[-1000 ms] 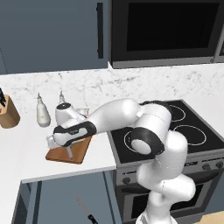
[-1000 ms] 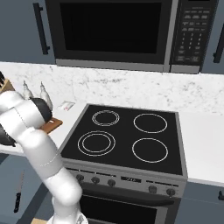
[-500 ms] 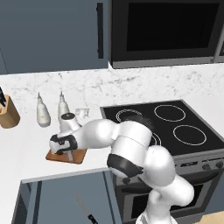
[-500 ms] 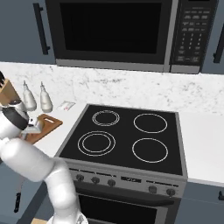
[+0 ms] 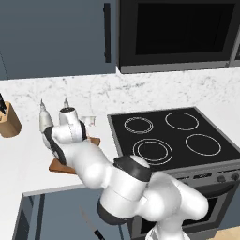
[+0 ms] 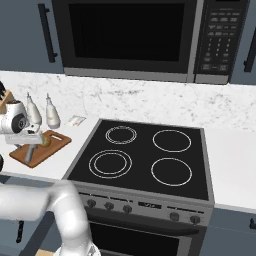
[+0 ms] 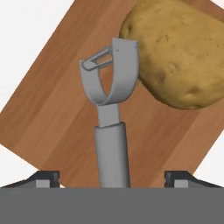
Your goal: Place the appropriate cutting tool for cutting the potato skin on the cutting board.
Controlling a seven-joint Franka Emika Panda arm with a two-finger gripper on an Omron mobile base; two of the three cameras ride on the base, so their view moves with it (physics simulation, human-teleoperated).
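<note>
The grey peeler (image 7: 109,87) lies over the reddish-brown cutting board (image 7: 52,100), its loop head touching the yellowish-brown potato (image 7: 179,57). My gripper (image 7: 111,177) is open; its dark fingertips (image 7: 43,177) stand well clear of the slim handle on both sides. In the right base view the gripper (image 6: 29,150) hangs low over the cutting board (image 6: 55,142) at the counter's left, with the potato (image 6: 46,141) just beside it. My arm hides most of the cutting board (image 5: 58,165) in the left base view.
Two bottles (image 6: 52,112) stand behind the board, a knife block (image 5: 9,124) further left. The black stove (image 6: 145,155) lies to the right, a microwave (image 6: 125,35) above it. A black-handled knife (image 5: 89,225) shows low in front of the cabinets.
The arm has swung further left and the hand is still low over the cutting board. The base views have not shifted.
</note>
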